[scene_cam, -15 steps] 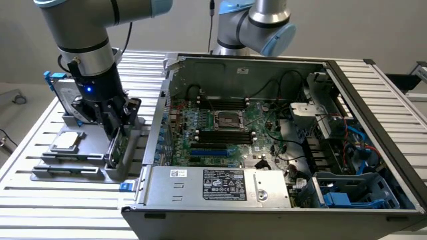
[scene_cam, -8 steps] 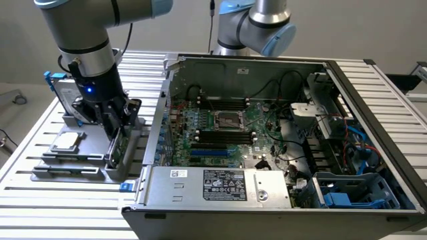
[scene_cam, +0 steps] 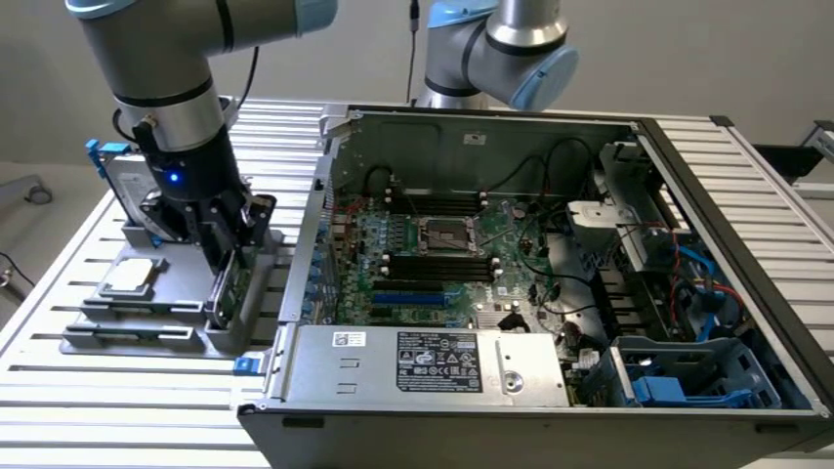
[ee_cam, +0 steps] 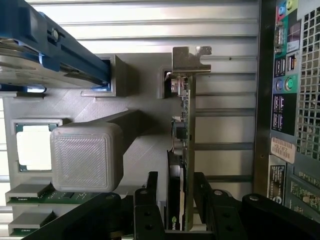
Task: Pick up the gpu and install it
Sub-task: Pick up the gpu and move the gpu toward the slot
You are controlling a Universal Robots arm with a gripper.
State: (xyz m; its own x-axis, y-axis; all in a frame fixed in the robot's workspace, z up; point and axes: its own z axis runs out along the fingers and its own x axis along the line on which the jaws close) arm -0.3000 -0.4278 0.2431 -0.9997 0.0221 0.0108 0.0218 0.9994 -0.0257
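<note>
The gpu (scene_cam: 225, 283) stands on edge in a slot of the grey fixture (scene_cam: 170, 322) at the exterior view's left, beside the open computer case (scene_cam: 521, 293). In the wrist view the gpu (ee_cam: 182, 150) is seen edge-on, with its green board on one face, its black cooler on the other and its silver bracket (ee_cam: 190, 59) at the far end. My gripper (scene_cam: 222, 249) is lowered over the card. The gripper (ee_cam: 176, 182) is open, one black finger on each side of the card, with a gap on the cooler side.
The fixture also holds a hard drive in a blue frame (scene_cam: 124, 181), a CPU (scene_cam: 131, 277) and memory sticks (ee_cam: 25, 192). The case's motherboard has blue slots (scene_cam: 410, 298). A second robot arm (scene_cam: 502, 49) stands behind the case.
</note>
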